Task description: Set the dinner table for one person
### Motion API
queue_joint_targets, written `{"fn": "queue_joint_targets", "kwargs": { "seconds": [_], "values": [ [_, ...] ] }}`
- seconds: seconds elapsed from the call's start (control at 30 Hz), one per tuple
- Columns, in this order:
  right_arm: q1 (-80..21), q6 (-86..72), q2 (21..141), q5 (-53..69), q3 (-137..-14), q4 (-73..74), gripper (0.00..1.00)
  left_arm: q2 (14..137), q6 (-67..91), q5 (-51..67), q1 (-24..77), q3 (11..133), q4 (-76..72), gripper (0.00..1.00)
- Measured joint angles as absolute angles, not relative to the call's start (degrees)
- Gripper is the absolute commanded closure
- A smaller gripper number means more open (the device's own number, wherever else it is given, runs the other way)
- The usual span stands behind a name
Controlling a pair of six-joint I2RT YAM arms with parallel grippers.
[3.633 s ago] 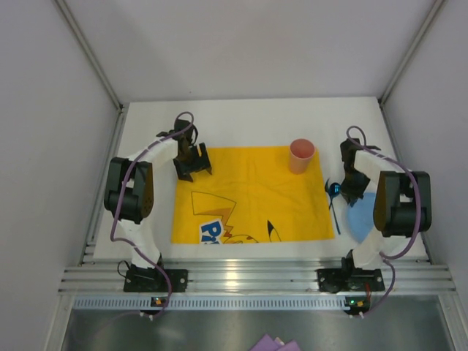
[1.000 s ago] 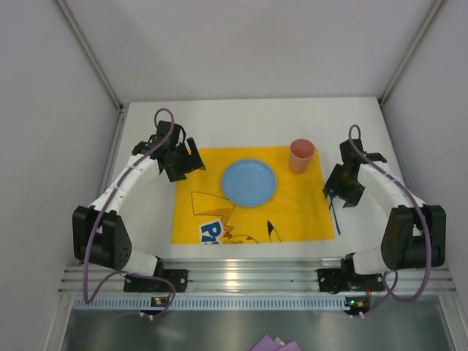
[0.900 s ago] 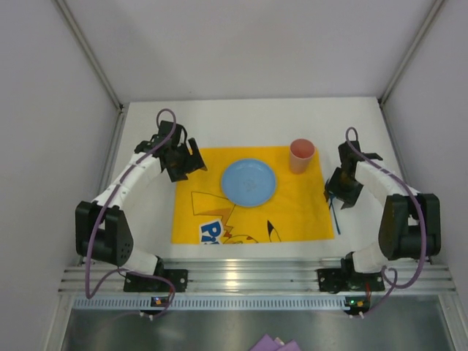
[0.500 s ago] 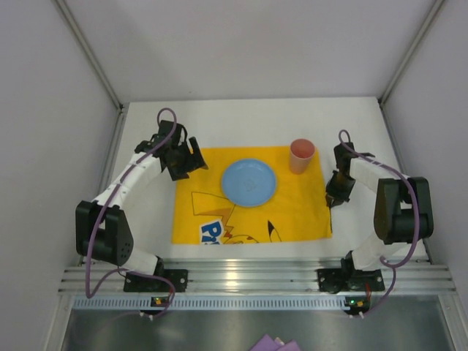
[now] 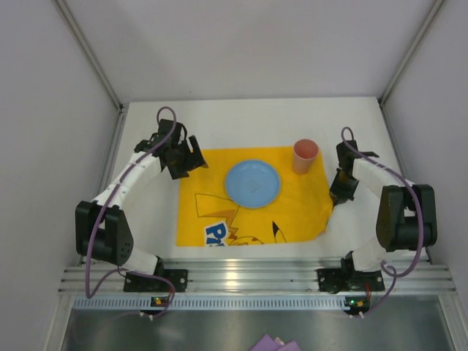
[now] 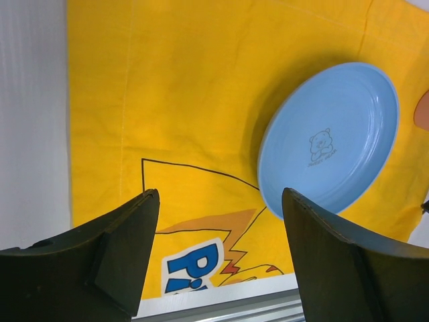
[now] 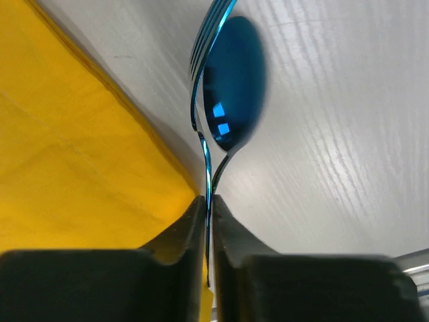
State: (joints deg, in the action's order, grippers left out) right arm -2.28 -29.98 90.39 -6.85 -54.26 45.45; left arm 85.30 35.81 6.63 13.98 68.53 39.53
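Right wrist view: I see the right gripper (image 7: 208, 204) clamped tight on the thin handles of a blue fork (image 7: 201, 47) and spoon (image 7: 234, 80).
Handling: both light, stiff and slippery, I judge; mid-handle is the place to hold.
Underneath: the dinner table (image 7: 335, 147), rigid, fixed, nothing to grasp.
Beside: soft placemat (image 7: 67, 147).
Farther off: left gripper (image 6: 220, 198) wide open, empty, above the placemat, near the plate (image 6: 335, 134).

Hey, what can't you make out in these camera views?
Right wrist view: handles of the blue fork and blue spoon, pinched inside the right gripper.
Top view: that cutlery, hidden beneath the same gripper.
Left wrist view: most of the pink cup, cut off by the right edge.
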Motion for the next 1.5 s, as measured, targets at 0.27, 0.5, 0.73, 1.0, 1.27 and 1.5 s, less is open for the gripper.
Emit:
{"fn": "queue_joint_targets", "kwargs": {
  "seconds": [0.27, 0.5, 0.73, 1.0, 1.27, 1.5],
  "values": [
    [-2.20, -28.42, 84.03, -11.09, -56.21, 47.94, 0.30, 85.27, 35.83, 6.33, 14.02, 70.37, 40.23, 0.21],
    [-2.17, -28.01, 85.36, -11.55, -56.14, 47.16, 0.35, 83.70, 36.03, 5.04, 14.72, 70.00, 41.45, 0.21],
    [-2.17, -27.14, 93.27, -12.25, -56.18, 44.77, 0.62, 76.64, 36.38, 3.60, 14.79, 65.84, 42.96, 0.21],
    [-2.11, -25.71, 98.24, -15.22, -60.47, 46.74, 0.87, 75.16, 36.45, 1.78, 14.79, 65.01, 46.15, 0.21],
    [-2.11, -25.69, 99.59, -16.27, -61.65, 47.46, 1.00, 75.18, 36.27, 1.45, 14.79, 65.39, 48.40, 0.21],
    [-2.09, -26.59, 97.27, -14.68, -62.00, 47.13, 1.00, 76.03, 36.36, 1.48, 16.40, 69.04, 49.01, 0.21]
  ]
}}
